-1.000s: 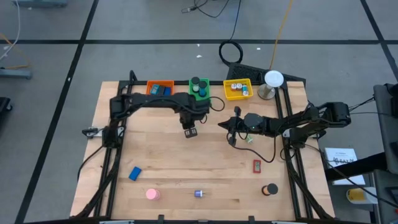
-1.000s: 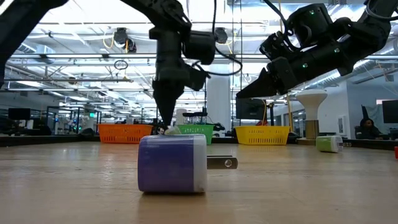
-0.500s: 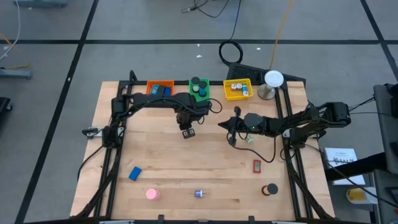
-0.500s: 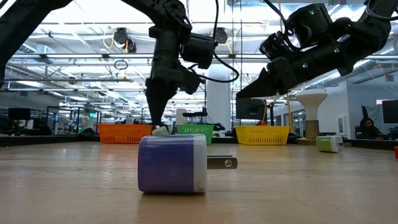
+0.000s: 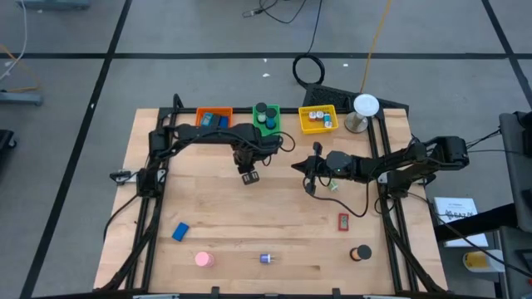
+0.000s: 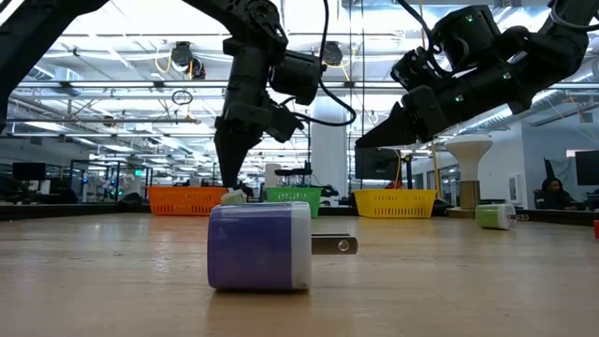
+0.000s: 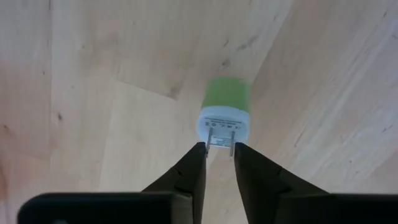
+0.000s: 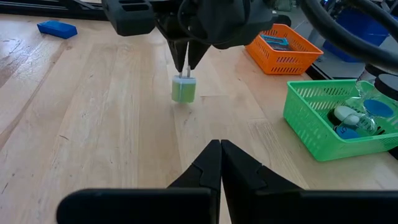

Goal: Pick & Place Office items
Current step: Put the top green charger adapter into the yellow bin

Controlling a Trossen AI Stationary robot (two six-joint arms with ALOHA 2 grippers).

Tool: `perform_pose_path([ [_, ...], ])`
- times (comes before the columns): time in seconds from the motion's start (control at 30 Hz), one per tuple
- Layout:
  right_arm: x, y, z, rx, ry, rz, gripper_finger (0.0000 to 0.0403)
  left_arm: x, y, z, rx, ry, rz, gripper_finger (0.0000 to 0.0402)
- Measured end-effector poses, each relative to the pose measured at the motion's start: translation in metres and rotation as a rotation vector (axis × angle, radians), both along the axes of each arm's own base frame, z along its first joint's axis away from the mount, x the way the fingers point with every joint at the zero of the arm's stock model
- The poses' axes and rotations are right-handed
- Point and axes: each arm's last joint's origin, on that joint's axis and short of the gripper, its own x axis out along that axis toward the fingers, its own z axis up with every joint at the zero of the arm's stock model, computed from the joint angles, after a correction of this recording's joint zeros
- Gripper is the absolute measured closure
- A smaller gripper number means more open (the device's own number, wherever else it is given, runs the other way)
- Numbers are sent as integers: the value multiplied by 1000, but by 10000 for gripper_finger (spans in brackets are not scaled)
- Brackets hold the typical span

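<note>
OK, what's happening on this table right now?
The left gripper is shut on a small green-and-white plug adapter, gripping it by its metal prongs above the wooden table, near the three plastic bins at the far edge. The right gripper hangs shut near the table's middle, holding nothing. A purple-and-white plug adapter, a blue block and a pink round piece lie near the front edge.

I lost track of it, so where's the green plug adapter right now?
The green plug adapter hangs by its prongs from the left hand, above the table near the green bin.
</note>
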Motion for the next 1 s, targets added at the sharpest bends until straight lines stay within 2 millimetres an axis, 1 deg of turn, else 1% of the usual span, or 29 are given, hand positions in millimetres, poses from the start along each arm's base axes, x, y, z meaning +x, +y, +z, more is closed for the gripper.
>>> perform_pose_path([
  [0.3,0,0,0,0,0,0,399,0,0,0,6,-3,-9,276],
  [0.4,0,0,0,0,0,0,399,-2,2,8,85,28,-23,275],
  [0.5,0,0,0,0,0,0,399,-7,0,28,193,0,-50,289],
  [0.6,0,0,0,0,1,0,399,-18,-7,53,248,-102,-53,319],
  [0.67,0,0,0,0,2,0,399,-29,-13,64,284,-190,-42,345],
  [0.73,0,0,0,0,2,0,399,-44,-20,69,307,-280,-34,373],
  [0.77,0,0,0,0,4,0,399,-53,-24,69,313,-324,-26,386],
  [0.83,0,0,-1,-4,7,2,399,-69,-32,61,310,-402,-4,396],
  [0.93,0,0,-1,-4,10,2,399,-95,-43,38,299,-487,24,390],
  [1.0,0,0,-1,-5,9,2,399,-107,-49,21,298,-556,51,389],
])
